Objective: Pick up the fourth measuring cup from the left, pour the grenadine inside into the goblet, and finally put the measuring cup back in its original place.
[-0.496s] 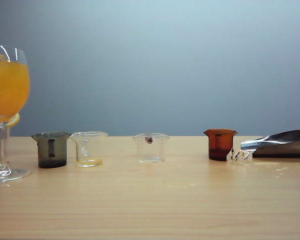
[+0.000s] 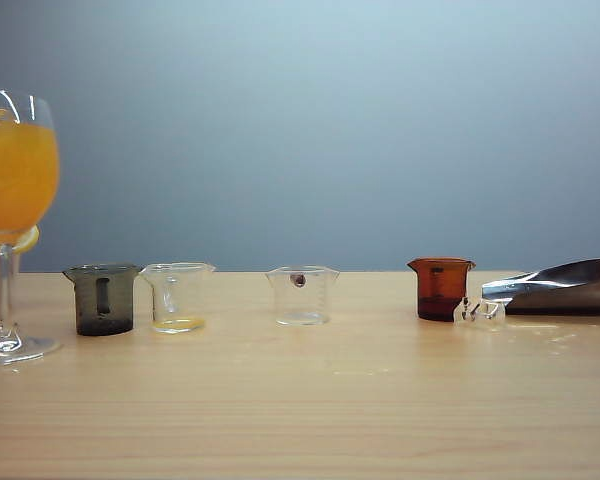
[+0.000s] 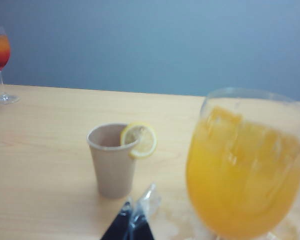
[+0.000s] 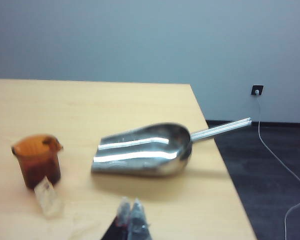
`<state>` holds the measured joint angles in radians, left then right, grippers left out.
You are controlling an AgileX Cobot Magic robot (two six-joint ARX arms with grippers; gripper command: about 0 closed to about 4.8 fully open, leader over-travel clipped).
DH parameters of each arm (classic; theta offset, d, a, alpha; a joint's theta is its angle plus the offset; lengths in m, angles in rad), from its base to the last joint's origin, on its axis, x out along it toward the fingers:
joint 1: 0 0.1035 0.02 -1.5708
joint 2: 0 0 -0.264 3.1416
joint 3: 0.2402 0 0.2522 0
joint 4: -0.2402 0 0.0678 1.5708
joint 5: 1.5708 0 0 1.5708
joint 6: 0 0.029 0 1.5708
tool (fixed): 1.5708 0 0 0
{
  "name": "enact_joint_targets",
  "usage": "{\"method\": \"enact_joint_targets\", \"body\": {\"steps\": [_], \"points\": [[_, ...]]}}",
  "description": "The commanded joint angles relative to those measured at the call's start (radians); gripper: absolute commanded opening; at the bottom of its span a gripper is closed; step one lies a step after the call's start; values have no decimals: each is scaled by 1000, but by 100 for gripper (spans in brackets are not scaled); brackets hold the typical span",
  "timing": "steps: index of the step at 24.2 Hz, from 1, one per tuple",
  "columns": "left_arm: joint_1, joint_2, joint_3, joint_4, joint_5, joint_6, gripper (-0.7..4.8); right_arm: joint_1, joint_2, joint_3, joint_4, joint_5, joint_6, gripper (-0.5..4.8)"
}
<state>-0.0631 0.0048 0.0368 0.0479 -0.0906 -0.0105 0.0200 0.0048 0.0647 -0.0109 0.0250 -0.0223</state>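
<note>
- Your fourth measuring cup (image 2: pixel 441 289) stands upright on the bench (image 2: pixel 300 400), fourth in the row, right of centre in the exterior view. It also shows in the right wrist view (image 4: pixel 37 160).
- The grenadine (image 2: pixel 440 310) reads only as a darker band at the cup's base; you cannot judge its level through the amber wall.
- A small clear piece (image 2: pixel 480 313) lies just beside the cup; you cannot tell what it is.
- The metal scoop (image 2: pixel 560 287) lies beyond that, cut off by the frame edge in the exterior view.
- The goblet (image 2: pixel 15 180) stands at the far left, filled with orange juice (image 2: pixel 17 175), its bowl cut off at the edge.
- The grey cup (image 2: pixel 103 298) and two clear cups (image 2: pixel 177 296) (image 2: pixel 301 294) complete the row.
- Your right tool (image 4: pixel 130 214) has its tips together, holding nothing, near the bench edge.
- Your left tool (image 3: pixel 133 217) sits beside the goblet; its tips appear together, though blurred and cropped.
- A paper cup (image 3: pixel 112 160) carries a lemon slice (image 3: pixel 140 140).
</note>
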Motion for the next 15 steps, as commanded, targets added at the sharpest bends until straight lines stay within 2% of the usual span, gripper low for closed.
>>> {"method": "enact_joint_targets", "body": {"steps": [1, 6, 9, 12, 15], "points": [[2, 5, 124, -53, -3, -71, -5, 1, 12, 127, -13, 7, 4, -2], [2, 82, 297, -173, 2, -76, -5, 1, 116, 257, -15, 5, 3, -2], [1, 222, 467, -189, 27, -76, -5, 1, 272, 381, 14, 5, 3, -2], [0, 368, 632, -283, 82, -77, -5, 2, 432, 483, 54, -2, 3, -2], [0, 492, 765, -400, 137, -183, -5, 37, 563, 534, 135, -2, 3, -2]]}}
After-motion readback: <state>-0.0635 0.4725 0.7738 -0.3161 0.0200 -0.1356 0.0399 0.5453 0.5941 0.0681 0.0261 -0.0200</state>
